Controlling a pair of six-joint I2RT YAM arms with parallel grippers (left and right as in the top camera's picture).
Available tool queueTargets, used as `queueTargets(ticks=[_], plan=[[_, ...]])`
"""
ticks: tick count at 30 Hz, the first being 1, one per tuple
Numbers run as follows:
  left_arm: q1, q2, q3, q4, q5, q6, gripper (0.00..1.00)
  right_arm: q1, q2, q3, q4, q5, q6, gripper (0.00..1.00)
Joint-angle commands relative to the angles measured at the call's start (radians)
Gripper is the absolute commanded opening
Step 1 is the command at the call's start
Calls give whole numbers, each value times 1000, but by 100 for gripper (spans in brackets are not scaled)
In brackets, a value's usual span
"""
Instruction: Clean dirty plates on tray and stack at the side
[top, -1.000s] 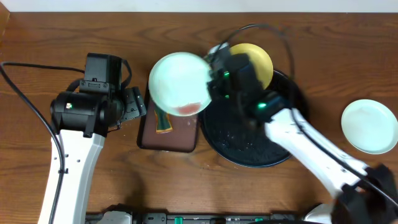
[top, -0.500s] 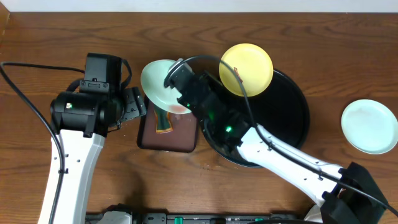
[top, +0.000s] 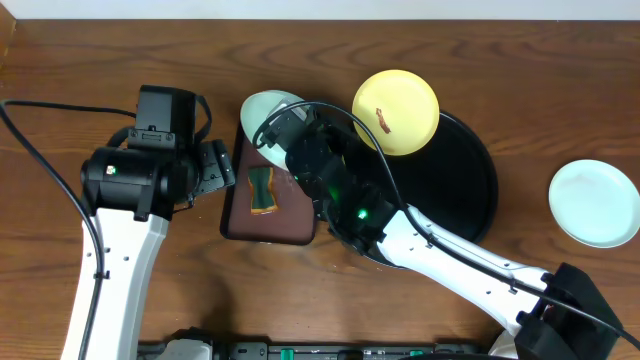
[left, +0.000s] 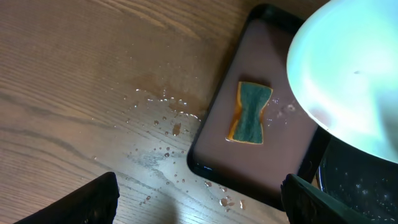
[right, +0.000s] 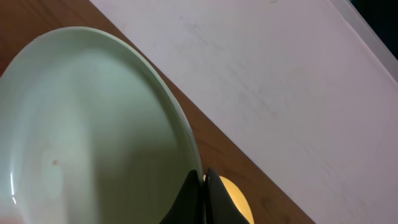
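R claw (right: 202, 186): clamped on rim of mint plate (right: 93, 124). We see both fingers pinch the edge, plate tilted steeply.
mint plate: held off the table (top: 330, 50), over far end of brown tray (top: 240, 215). In L wrist view it hangs over that tray's right part. We see a faint pinkish tint near its low edge.
L claw (left: 210, 205): wide, holding nothing. Its fingers (left: 87, 199) sit at the frame's two bottom corners, above table & near edge of brown tray.
yellow plate (top: 396, 105): on far-left rim of black tray (top: 470, 190), overlapping the rim & partly over table. Short dark streak on it. We can't tell if it lies flat.
2nd mint plate (top: 594, 203): on table, right of black tray, apart from it. Looks clean from overhead.
black tray: mid-right of table, touching or just beside brown tray. R arm (top: 450, 255) crosses its near-left part.
sponge (left: 250, 114): green w/ orange edge, pinched at the middle, lying flat in brown tray.
drops (left: 163, 121): water spots on table just left of brown tray.
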Motion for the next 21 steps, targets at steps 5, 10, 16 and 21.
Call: queueTargets(ticks=[5,10,16,21], plan=[[4,-4,13,-3,-10,6,84,13,-21,16,7,23,-10,1],[4,-4,13,-3,-10,6,85,17,-21,16,16,42,-20,1],[4,-4,13,-3,-10,6,84,40,-21,16,19,64,-70,1],[4,-4,13,-3,-10,6,85,51,-21,16,20,92,-76,1]])
